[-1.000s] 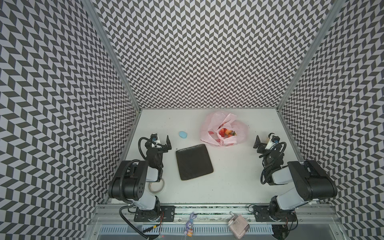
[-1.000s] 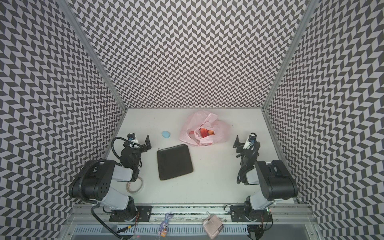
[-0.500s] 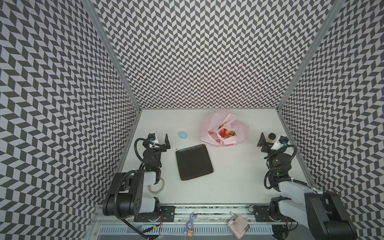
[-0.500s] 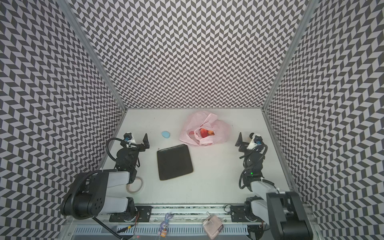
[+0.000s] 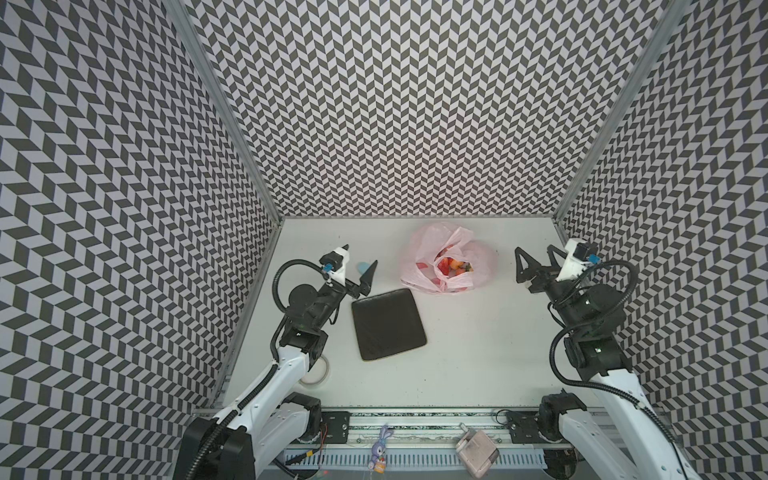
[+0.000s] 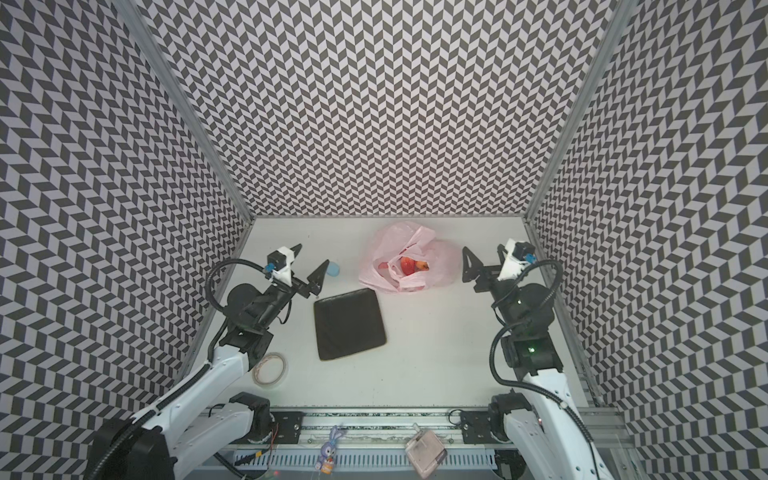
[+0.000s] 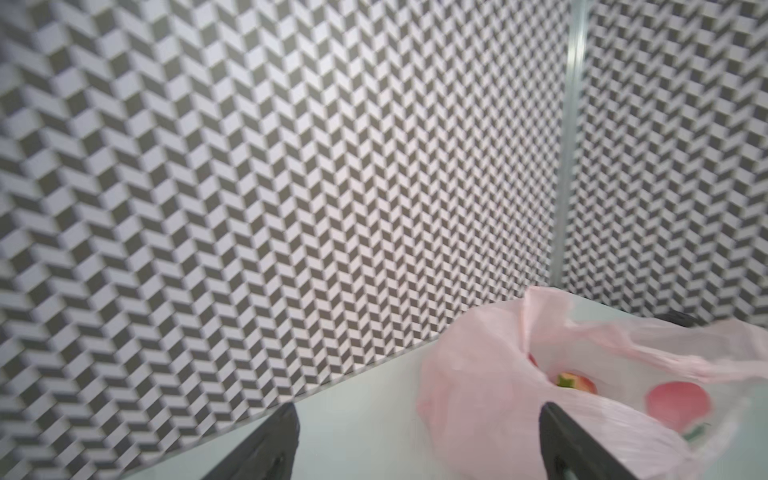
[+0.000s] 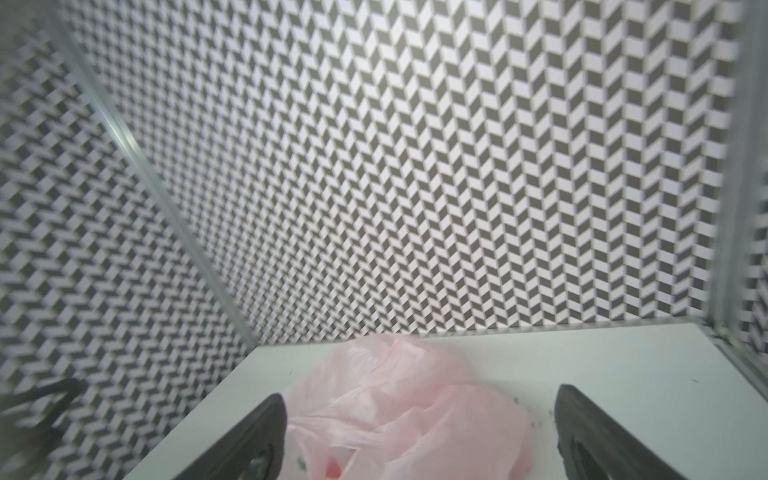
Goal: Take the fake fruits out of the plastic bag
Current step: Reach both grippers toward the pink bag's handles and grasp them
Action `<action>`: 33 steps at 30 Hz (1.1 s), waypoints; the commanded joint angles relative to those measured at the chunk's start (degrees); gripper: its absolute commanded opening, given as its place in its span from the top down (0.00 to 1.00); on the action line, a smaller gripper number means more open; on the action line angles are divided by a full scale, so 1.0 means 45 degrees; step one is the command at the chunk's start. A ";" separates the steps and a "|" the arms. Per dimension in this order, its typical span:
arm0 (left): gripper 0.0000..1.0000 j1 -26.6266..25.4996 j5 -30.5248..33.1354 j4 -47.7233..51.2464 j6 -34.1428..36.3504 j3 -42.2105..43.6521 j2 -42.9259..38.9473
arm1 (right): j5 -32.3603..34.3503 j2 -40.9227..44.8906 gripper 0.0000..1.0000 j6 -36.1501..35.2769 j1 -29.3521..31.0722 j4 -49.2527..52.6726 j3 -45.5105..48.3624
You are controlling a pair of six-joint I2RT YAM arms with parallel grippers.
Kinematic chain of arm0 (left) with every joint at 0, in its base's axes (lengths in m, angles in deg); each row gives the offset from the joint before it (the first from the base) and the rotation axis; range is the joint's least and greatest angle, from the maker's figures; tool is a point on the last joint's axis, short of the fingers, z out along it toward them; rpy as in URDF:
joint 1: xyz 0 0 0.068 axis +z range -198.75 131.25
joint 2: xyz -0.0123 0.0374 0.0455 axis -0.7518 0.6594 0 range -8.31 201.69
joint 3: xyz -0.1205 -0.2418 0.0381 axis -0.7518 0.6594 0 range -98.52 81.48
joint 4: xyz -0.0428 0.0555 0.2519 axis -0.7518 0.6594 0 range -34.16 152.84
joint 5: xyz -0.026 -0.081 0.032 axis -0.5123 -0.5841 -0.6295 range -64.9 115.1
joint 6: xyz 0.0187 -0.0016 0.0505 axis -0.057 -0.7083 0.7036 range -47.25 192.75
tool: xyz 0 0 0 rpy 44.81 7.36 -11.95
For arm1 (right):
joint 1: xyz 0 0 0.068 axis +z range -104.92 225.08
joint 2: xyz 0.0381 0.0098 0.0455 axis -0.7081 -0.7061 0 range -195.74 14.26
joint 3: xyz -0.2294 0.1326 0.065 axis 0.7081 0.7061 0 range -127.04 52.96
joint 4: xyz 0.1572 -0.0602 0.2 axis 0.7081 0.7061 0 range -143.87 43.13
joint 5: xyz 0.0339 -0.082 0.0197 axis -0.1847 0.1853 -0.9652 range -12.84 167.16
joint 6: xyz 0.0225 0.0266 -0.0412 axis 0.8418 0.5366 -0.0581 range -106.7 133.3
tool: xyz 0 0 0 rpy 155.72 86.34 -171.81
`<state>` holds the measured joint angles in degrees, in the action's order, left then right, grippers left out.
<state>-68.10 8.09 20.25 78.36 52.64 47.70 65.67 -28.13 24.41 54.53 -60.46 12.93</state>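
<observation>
Toward one o'clock from the dark square plate (image 5: 388, 324) (image 6: 349, 324), the plastic bag (image 5: 446, 259) (image 6: 405, 257) lies crumpled on the white table (image 5: 478, 353), near the back wall. Its mouth gapes upward, and the fake fruits (image 5: 453, 265) (image 6: 411, 266) sit inside it. Both top views show red strawberries and something orange. None lies on the plate or on the bare table.

At eleven o'clock of the plate hangs the left gripper (image 5: 360, 255) (image 6: 313, 254), its jaws spread wide and holding nothing. It points toward the bag, which lies off at its three o'clock, well apart. A small light-blue blob (image 5: 364, 266) (image 6: 334, 270) rests on the table just beside its tip. From the left wrist view, the left gripper (image 7: 417, 411) shows two black fingertips far apart, with the bag (image 7: 540, 395) beyond them and one green-capped fruit (image 7: 575, 382) showing through the opening.

At three o'clock of the bag hangs the right gripper (image 5: 534, 248) (image 6: 482, 248), also spread wide and empty, near the bag without touching it. In the right wrist view the right gripper (image 8: 419, 401) frames the pink film (image 8: 407, 415) between its parted tips. The picture is blurred.

At eight o'clock of the plate a roll of tape (image 6: 270, 369) lies flat beside the left arm.
</observation>
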 commanded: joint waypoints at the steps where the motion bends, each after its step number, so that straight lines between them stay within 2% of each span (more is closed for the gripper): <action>1: 0.09 -0.1232 -0.0165 0.2358 0.2345 -0.0609 0.0106 | -0.0686 -0.1006 0.03 -0.2974 0.1910 0.3248 -0.1934; 5: 0.08 -0.2265 0.0102 0.3206 0.3935 -0.1140 0.0348 | 0.1253 -0.2916 0.03 -0.6237 0.4812 0.5953 -0.4308; 9: 0.08 -0.3011 0.1118 0.4130 0.5609 -0.1431 0.0482 | 0.3022 -0.4500 0.10 -0.8509 0.6464 0.7387 -0.5560; 14: 0.06 -0.3560 0.2330 0.4901 0.6723 -0.1466 0.0287 | 0.5189 -0.5967 0.12 -0.9823 0.7992 0.7751 -0.5946; 17: 0.06 -0.3622 0.2669 0.4936 0.6991 -0.1294 -0.0030 | 0.5503 -0.6665 0.13 -0.9465 0.8153 0.7413 -0.5848; 19: 0.06 -0.3627 0.2934 0.5083 0.7081 -0.1267 -0.0142 | 0.5787 -0.6991 0.17 -0.9244 0.8238 0.7066 -0.5713; 20: 0.06 -0.3627 0.2996 0.5224 0.7175 -0.1299 -0.0182 | 0.6131 -0.7148 0.22 -0.9110 0.8282 0.6818 -0.5671; 23: 0.06 -0.3611 0.3040 0.5583 0.7354 -0.1403 -0.0311 | 0.7589 -0.7436 0.45 -0.8599 0.8388 0.6066 -0.5766; 25: 0.06 -0.3629 0.2906 0.5462 0.7373 -0.1470 -0.0266 | 0.7999 -0.7454 0.60 -0.8175 0.8388 0.5745 -0.5850; 29: 0.06 -0.3733 0.0961 0.5459 0.7665 -0.2413 0.0643 | 0.7729 -0.7069 0.84 -0.6524 0.8368 0.4970 -0.5629; 31: 0.06 -0.3999 0.0586 0.5753 0.8110 -0.3039 0.1383 | 0.7436 -0.6736 0.90 -0.5275 0.8367 0.4540 -0.5439; 33: 0.06 -0.4212 0.0564 0.6164 0.8716 -0.3678 0.2148 | 0.7277 -0.6314 0.92 -0.4135 0.8368 0.3907 -0.4981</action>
<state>-85.85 14.58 45.08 112.63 39.81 54.37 98.53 -60.09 -3.89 91.89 -35.59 -11.26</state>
